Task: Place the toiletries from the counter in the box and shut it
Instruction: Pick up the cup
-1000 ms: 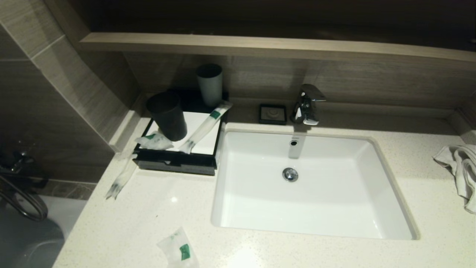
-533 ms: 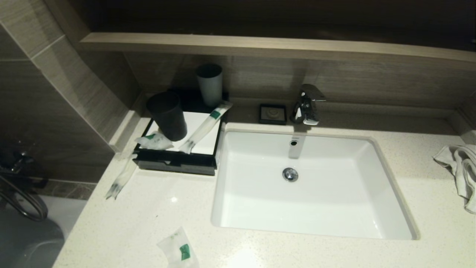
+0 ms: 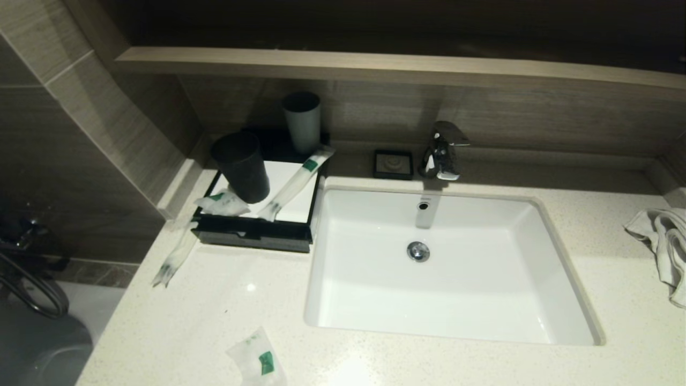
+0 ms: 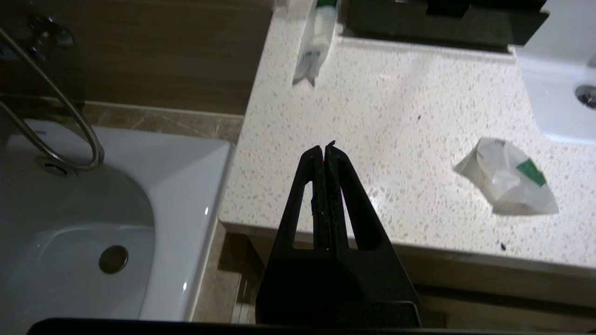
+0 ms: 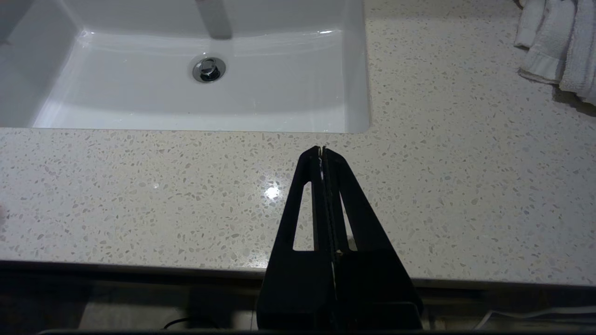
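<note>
Left gripper fingers pressed together, empty; crumpled clear plastic sachet lies beside them on speckled surface (right gripper likewise closed, idle): spread wide first.

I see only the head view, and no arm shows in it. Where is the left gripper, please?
Observer: Left gripper hangs over the counter near its front left corner, shut and empty.
Operator: Is a packet near it?
Observer: The crumpled packet lies apart from it, on the sink's side.
Operator: And the right one?
Observer: Right gripper is shut, over the counter strip in front of the sink.
</note>
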`<state>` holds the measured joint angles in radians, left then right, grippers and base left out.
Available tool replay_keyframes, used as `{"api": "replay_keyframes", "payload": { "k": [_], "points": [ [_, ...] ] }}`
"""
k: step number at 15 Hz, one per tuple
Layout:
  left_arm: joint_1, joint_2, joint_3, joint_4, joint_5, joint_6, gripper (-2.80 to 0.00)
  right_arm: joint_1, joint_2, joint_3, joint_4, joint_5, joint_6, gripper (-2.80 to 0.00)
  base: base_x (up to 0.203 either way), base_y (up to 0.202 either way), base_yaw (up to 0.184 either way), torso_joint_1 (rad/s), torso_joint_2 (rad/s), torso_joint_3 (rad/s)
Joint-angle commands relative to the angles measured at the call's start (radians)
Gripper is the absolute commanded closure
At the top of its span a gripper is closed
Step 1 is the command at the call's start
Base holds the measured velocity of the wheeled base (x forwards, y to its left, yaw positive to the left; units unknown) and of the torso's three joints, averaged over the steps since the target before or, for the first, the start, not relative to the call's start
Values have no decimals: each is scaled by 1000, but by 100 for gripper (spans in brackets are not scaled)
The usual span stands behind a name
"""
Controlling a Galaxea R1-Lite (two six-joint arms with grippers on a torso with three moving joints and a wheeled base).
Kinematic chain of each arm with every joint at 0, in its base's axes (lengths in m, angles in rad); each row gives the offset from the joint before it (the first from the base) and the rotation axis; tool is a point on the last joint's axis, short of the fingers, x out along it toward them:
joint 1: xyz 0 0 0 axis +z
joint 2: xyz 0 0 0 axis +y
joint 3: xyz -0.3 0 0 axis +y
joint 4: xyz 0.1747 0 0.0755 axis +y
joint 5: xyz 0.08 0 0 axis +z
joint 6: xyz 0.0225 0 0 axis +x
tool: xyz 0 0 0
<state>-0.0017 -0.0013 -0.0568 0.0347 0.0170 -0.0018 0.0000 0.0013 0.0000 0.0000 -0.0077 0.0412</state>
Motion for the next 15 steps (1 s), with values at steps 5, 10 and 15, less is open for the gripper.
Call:
{"api": "replay_keyframes", "payload": {
  "k": [5, 10, 15],
  "points": [
    [0, 2, -241, 109, 8, 0, 0, 0, 0, 0, 0, 0, 0, 0, 0, 0, 0, 0, 0, 0],
    [0, 203, -396, 104, 23, 3, 0, 0, 0, 0, 0, 0, 0, 0, 0, 0, 0, 0, 0, 0],
    [0, 464, -431, -102, 53, 3, 0, 0, -1, 0, 0, 0, 0, 0, 0, 0, 0, 0, 0, 0]
  ]
}}
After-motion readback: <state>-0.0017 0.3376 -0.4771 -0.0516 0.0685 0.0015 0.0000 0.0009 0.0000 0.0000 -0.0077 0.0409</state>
